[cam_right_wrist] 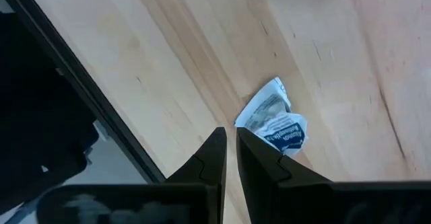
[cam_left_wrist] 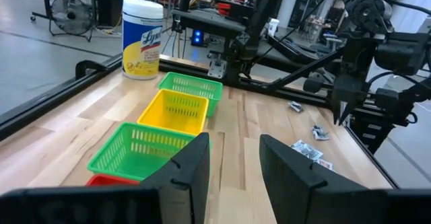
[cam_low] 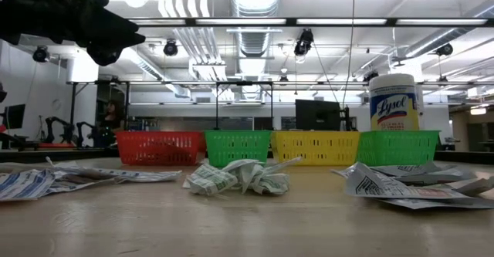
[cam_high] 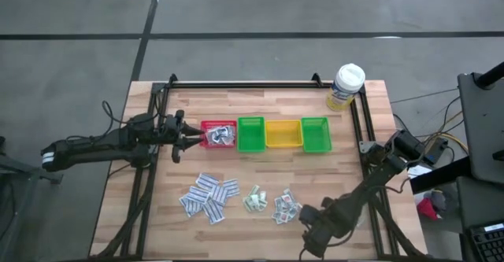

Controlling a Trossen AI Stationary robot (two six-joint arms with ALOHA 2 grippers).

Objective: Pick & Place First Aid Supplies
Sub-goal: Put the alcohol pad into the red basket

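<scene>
I am a two-armed robot at a wooden desk (cam_high: 260, 175), seen from above. A row of four small bins runs across the middle: a red bin (cam_high: 219, 134) at the left, then a green bin (cam_high: 251, 134), a yellow bin (cam_high: 283, 134) and a second green bin (cam_high: 315, 134).

My left end effector (cam_high: 187, 138) hovers just left of the red bin with its fingers apart and nothing between them. A few white packets (cam_high: 223, 138) already lie in the red bin; the other three bins look empty.

My right end effector (cam_high: 309, 229) is low at the near right of the desk, fingers almost together and holding nothing. A crumpled packet (cam_right_wrist: 275, 120) lies on the wood just beyond its tips.

Most of the first aid supplies are unsorted, in three loose piles near the front edge: a left pile (cam_high: 209, 197), a middle pile (cam_high: 254, 198) and a right pile (cam_high: 285, 207). I judge the task only just begun.
</scene>
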